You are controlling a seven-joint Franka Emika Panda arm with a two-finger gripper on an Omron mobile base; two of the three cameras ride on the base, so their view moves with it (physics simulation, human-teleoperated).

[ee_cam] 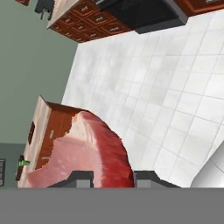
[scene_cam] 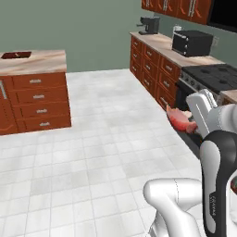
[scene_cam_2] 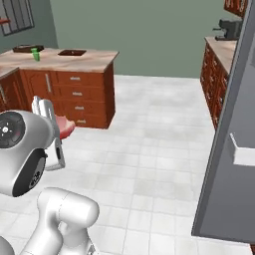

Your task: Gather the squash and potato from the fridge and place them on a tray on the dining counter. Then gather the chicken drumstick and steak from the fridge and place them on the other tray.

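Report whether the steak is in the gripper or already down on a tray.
In the gripper: the steak sits clamped between the two finger tips, carried above the tiled floor, away from the dining counter.

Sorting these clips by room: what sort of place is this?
A rendered home kitchen: stove with a toaster oven beside it, coffee machine, and an island dining counter.

The salmon-pink steak (ee_cam: pixel 85 153), red along its edge, is held aloft above the tiled floor, clamped between the jaws.
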